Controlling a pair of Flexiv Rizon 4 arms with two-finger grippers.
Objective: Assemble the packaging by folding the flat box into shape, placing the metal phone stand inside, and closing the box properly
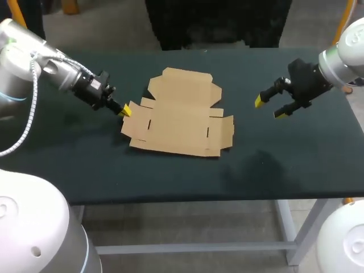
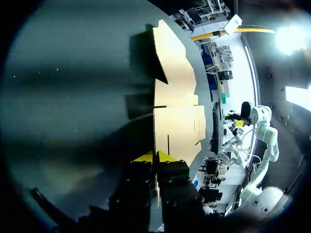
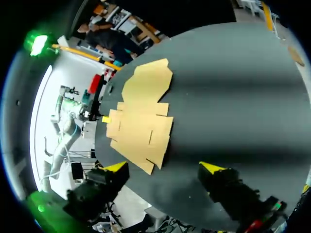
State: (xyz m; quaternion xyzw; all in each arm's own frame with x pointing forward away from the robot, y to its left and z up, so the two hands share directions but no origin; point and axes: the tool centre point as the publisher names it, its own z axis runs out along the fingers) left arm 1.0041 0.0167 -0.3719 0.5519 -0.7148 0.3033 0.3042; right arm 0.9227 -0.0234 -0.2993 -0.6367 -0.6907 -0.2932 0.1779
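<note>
Box [image 1: 179, 122]: unfolded, flat on the table [image 1: 170, 176].
Left gripper [image 1: 125, 109]: jaws pinched on the box's left edge.
Right gripper [image 1: 269, 107]: jaws spread, holding nothing, off to the box's right.

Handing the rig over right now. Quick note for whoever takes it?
Left gripper: shut on the left edge flap of the flat box.
Right gripper: open, empty, off the box's right side, above the table.
The box lies unfolded mid-table.
Metal phone stand: not in any view.
Done: nothing folded yet.
Left: fold the box into shape, put the stand in, close it.
</note>
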